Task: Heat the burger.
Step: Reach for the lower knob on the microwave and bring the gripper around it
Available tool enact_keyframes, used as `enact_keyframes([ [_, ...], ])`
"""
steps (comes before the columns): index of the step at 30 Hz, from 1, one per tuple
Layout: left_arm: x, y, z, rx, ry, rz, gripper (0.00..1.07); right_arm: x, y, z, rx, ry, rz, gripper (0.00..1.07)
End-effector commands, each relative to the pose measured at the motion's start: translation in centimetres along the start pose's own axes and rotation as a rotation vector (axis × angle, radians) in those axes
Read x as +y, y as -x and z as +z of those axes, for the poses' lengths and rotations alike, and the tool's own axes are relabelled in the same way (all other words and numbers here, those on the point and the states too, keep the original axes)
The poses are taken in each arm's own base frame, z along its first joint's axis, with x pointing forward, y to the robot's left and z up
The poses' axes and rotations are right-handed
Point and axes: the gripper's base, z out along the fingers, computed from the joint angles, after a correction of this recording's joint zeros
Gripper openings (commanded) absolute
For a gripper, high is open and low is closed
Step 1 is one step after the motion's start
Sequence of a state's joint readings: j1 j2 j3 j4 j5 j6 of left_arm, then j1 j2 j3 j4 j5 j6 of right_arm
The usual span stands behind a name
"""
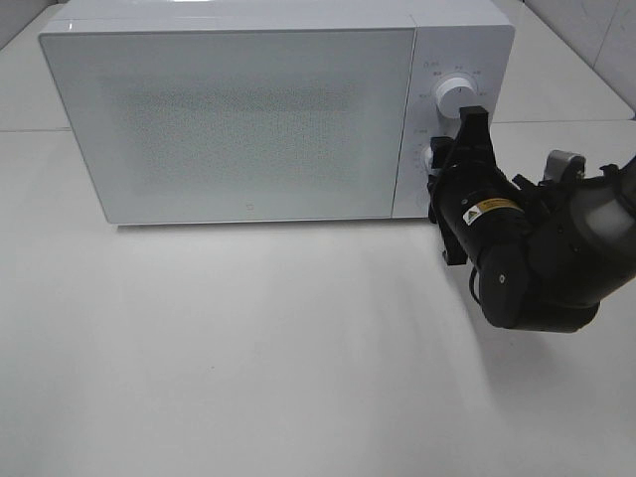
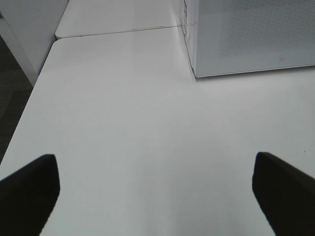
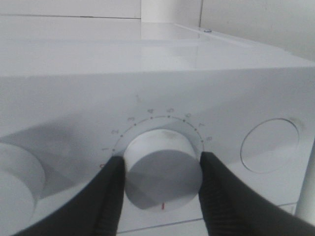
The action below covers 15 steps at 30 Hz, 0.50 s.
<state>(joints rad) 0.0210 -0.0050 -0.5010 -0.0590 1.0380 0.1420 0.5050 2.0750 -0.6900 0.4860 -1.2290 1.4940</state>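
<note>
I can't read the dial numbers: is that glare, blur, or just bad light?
Right wrist view: the knob is fairly sharp, its ring of numbers faint, with glare on the microwave top. Exterior high view: even, bright, white on white, faint shadow beside the arm. Left wrist view: dark gripper fingers blurred.

1. White microwave [image 1: 238, 119]; its door shows a fine grey dot mesh.
2. White upper knob [image 1: 455, 95].
3. White lower knob [image 3: 160, 169], with a red mark at its edge and grey dial marks around it.
4. Plain white table [image 1: 248, 378].
5. Black right arm [image 1: 537, 268], bearing a yellow-and-white label [image 1: 492, 211].
6. Black left gripper [image 2: 156, 194].
</note>
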Motion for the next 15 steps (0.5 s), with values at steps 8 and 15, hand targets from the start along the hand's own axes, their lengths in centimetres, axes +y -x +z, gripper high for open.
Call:
enact_keyframes([
  [8, -0.05, -0.15, -0.23, -0.021, 0.002, -0.007, 1.01, 1.15, -0.24, 0.28, 0.025, 0.100, 0.124, 0.17],
  [15, -0.05, -0.15, -0.23, -0.021, 0.002, -0.007, 1.01, 1.16, -0.24, 0.28, 0.025, 0.101, 0.124, 0.26],
])
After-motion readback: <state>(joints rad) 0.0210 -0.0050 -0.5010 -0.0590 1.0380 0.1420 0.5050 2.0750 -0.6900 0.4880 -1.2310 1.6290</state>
